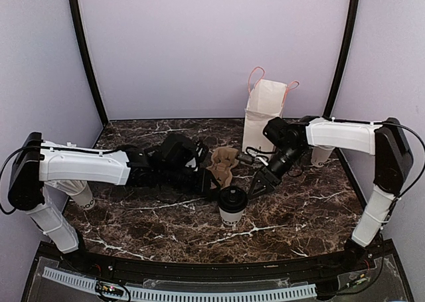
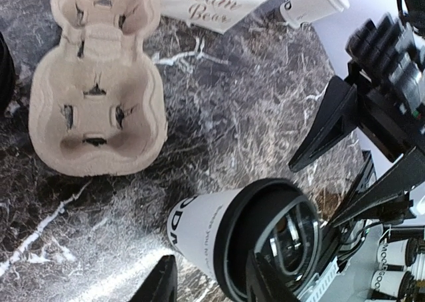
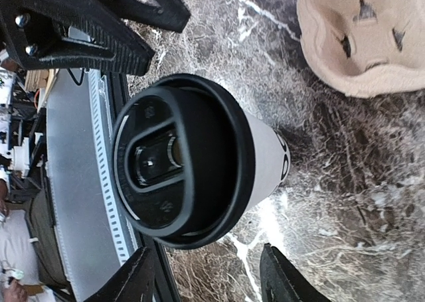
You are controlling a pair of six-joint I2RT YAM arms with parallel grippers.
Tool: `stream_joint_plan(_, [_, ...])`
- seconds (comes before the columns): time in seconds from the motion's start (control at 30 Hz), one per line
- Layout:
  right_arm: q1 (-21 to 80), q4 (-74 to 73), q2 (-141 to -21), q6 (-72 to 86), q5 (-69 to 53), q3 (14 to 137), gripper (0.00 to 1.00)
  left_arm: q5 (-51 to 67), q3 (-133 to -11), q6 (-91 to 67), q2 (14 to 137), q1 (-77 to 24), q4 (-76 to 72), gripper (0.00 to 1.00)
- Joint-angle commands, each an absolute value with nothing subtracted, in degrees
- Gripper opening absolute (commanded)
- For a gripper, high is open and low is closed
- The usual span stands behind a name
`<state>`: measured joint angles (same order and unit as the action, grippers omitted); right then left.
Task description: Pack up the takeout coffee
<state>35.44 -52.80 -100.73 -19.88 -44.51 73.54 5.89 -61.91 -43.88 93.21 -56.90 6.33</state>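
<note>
Right wrist view: cup [image 3: 199, 162] stands upright on the table [image 1: 166, 216], dead ahead of the spread jaws of my right gripper [image 3: 206, 252], untouched. Left gripper [image 2: 211, 275], jaws also spread, flanks it opposite, less squarely lined up.

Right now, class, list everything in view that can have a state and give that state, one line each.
White paper coffee cup with black plastic lid: upright on the table, lid on.
Beige moulded pulp cup carrier: lying on the table, wells empty.
White paper bag with pink handles: standing upright.
Left hand: open, near the cup.
Right hand: open, near the cup.
</note>
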Motion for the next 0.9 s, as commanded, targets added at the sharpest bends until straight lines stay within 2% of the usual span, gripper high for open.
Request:
stream_joint_plan(0.0, [35.2, -54.5, -96.3, -23.2, -43.0, 76.0, 0.56, 3.7, -63.8, -41.7, 88.8, -57.1, 8.0, 0.4])
stream_joint_plan(0.13, [34.9, -56.4, -93.5, -24.5, -42.4, 78.0, 0.58, 4.1, -63.2, -38.2, 87.0, -57.2, 6.7, 0.51])
stream_joint_plan(0.3, [33.4, -61.7, -88.5, -26.0, -40.7, 89.3, 0.64, -1.0, -68.6, -28.0, 87.9, -59.7, 14.9, 0.67])
stream_joint_plan(0.47, [29.9, -56.5, -79.8, -24.7, -32.2, 91.0, 0.75, -9.8, -81.3, -20.8, 93.6, -63.4, 32.3, 0.7])
stream_joint_plan(0.63, [16.1, -54.9, -74.9, -22.9, -36.0, 91.8, 0.77, -9.0, -91.5, -16.6, 101.5, -65.1, 44.5, 0.75])
stream_joint_plan(0.67, [13.1, -53.4, -73.7, -22.0, -36.6, 91.0, 0.78, -7.9, -92.0, -16.1, 102.0, -65.2, 45.5, 0.82])
stream_joint_plan(0.7, [9.2, -51.2, -72.3, -20.9, -36.9, 89.4, 0.79, -7.4, -92.7, -16.1, 102.9, -65.2, 45.8, 0.95])
stream_joint_plan(0.73, [6.6, -48.3, -70.4, -19.6, -37.0, 87.1, 0.81, -6.3, -93.1, -16.0, 103.3, -65.2, 45.9, 0.98])
stream_joint_plan(0.87, [-1.3, -39.0, -65.4, -16.6, -35.7, 78.2, 0.83, -4.0, -95.0, -16.9, 105.3, -65.2, 45.6, 0.98])
